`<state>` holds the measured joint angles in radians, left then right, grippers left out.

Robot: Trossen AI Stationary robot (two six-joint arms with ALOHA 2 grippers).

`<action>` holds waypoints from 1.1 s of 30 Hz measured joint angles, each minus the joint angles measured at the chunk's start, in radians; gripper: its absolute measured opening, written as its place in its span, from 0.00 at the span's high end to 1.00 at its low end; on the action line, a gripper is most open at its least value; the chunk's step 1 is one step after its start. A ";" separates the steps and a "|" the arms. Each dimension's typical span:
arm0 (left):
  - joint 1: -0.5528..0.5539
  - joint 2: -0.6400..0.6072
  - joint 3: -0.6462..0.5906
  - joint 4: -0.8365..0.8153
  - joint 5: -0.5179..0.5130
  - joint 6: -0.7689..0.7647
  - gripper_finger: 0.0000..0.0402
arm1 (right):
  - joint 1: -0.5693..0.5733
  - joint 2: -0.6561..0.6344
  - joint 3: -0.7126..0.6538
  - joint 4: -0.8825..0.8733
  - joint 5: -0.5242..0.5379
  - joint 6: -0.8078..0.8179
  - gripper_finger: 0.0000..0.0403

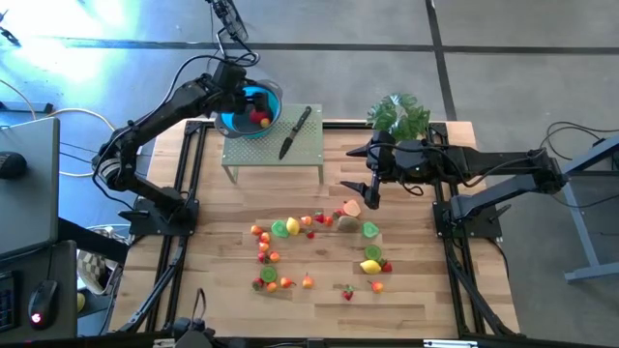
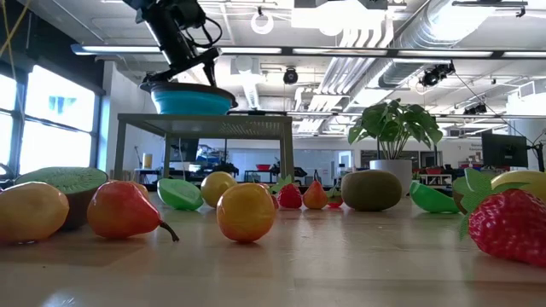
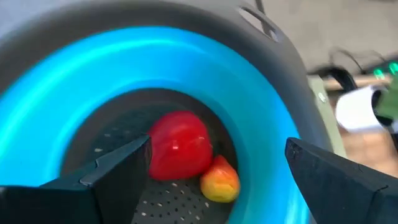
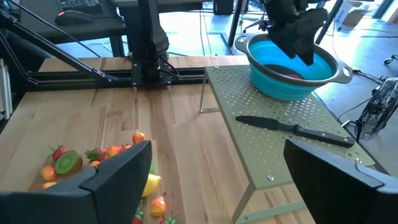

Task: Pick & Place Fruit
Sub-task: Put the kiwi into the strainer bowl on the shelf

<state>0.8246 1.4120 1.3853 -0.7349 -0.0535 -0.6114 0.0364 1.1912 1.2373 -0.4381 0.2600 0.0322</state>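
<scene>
bowl (image 3: 273,118): blue (grey rim) | fruit (image 3: 180,144): red | knife (image 4: 292,129): black

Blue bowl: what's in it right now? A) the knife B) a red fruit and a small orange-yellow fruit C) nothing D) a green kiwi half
B: the left wrist view looks straight down into the blue bowl and shows a red fruit with a small orange-yellow fruit touching it; the knife lies on the green stand beside the bowl.
</scene>
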 joint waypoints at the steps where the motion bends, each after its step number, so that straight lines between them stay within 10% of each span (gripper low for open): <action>1: 0.000 0.000 0.000 0.000 0.021 0.022 0.10 | 0.000 0.000 0.000 0.000 0.000 0.000 0.11; 22: -0.187 -0.297 0.003 0.039 0.009 0.060 0.38 | 0.000 0.000 0.000 0.035 0.000 -0.001 0.11; 33: -0.596 -0.347 0.003 0.093 -0.315 0.147 0.38 | 0.001 -0.011 0.000 0.069 0.000 0.061 0.11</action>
<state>0.2282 1.0652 1.3884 -0.6423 -0.3686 -0.4646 0.0372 1.1803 1.2373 -0.3691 0.2600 0.0931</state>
